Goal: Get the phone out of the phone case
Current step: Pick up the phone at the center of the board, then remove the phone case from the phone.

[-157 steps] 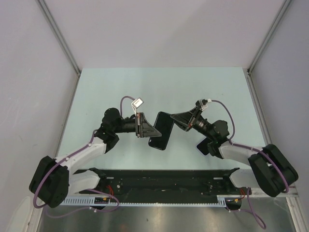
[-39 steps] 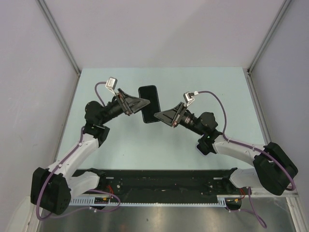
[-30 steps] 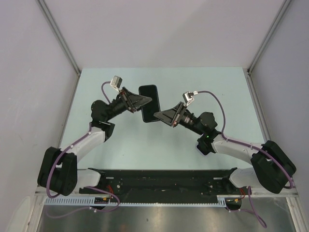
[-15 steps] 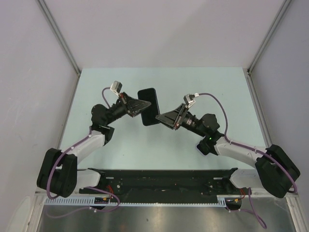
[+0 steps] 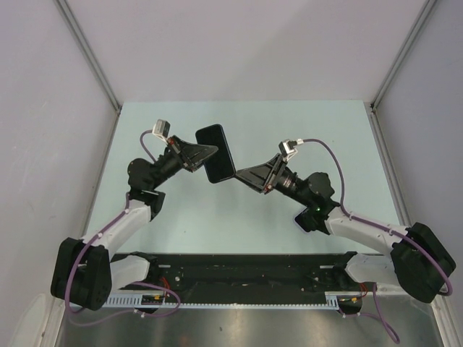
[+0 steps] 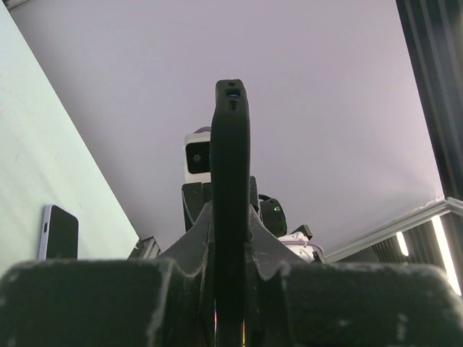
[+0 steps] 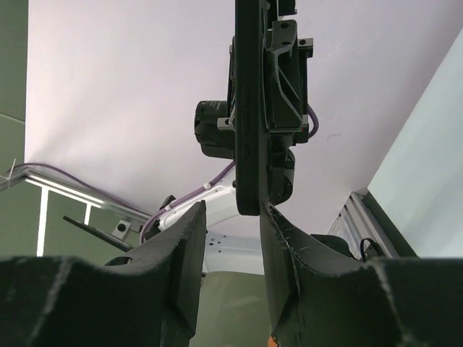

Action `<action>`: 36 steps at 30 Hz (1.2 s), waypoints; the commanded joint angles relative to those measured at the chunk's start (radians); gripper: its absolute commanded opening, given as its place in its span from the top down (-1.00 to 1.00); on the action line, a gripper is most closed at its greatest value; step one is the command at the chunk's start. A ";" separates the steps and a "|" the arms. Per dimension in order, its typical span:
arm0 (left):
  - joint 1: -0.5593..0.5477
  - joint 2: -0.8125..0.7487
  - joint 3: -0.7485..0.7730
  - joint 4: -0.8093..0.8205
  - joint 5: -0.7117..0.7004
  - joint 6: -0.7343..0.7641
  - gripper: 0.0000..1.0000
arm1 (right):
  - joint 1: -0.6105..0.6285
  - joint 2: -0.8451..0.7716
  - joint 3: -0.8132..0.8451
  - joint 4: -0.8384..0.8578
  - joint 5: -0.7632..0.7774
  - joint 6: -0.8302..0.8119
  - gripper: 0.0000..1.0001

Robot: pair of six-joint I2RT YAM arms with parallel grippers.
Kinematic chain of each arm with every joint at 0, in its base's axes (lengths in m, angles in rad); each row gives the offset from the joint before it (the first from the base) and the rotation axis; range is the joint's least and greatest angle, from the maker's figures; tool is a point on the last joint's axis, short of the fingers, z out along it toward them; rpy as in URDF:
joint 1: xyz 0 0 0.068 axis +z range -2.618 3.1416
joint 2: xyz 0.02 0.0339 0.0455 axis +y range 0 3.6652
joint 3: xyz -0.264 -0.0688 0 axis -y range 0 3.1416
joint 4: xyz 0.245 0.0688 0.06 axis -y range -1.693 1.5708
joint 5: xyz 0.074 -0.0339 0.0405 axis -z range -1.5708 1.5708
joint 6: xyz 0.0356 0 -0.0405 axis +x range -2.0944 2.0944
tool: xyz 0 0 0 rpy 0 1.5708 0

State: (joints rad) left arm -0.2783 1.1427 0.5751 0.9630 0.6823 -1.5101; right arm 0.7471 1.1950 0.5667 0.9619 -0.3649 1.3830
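My left gripper (image 5: 205, 154) is shut on a black phone case (image 5: 215, 153) and holds it above the table's middle. In the left wrist view the case (image 6: 230, 144) stands edge on between the fingers (image 6: 189, 242) of that gripper (image 6: 230, 242); I cannot tell if anything is inside it. My right gripper (image 5: 240, 174) is open, its tips at the case's lower right corner. In the right wrist view the case's end (image 7: 249, 108) sits just above the open gap of that gripper (image 7: 231, 210), close to the right finger. A white-edged phone (image 6: 58, 231) lies flat on the table, mostly hidden under the right arm (image 5: 300, 218).
The pale green table (image 5: 239, 123) is enclosed by grey walls with metal corner posts (image 5: 90, 54). A black rail (image 5: 239, 271) with both arm bases runs along the near edge.
My left gripper has carried the case a little left and tilted it. The right gripper has stayed about where it was, so the case now sits further out of its jaws.
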 commanded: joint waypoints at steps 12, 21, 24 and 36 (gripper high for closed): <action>0.008 -0.063 0.009 0.039 -0.035 0.019 1.00 | 0.020 0.109 0.064 0.115 0.007 -0.024 0.53; 0.010 -0.074 0.005 0.023 -0.035 0.027 1.00 | 0.023 0.133 0.117 0.087 -0.005 -0.042 0.98; 0.011 -0.072 0.002 0.020 -0.033 0.027 1.00 | 0.023 0.132 0.119 0.087 -0.006 -0.044 0.96; 0.019 -0.064 -0.007 0.016 -0.033 0.036 1.00 | 0.020 0.120 0.127 0.069 0.006 -0.053 0.52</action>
State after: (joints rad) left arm -0.2558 1.1019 0.5682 0.9146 0.6312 -1.4906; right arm 0.7612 1.3186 0.6331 1.0115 -0.3676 1.3422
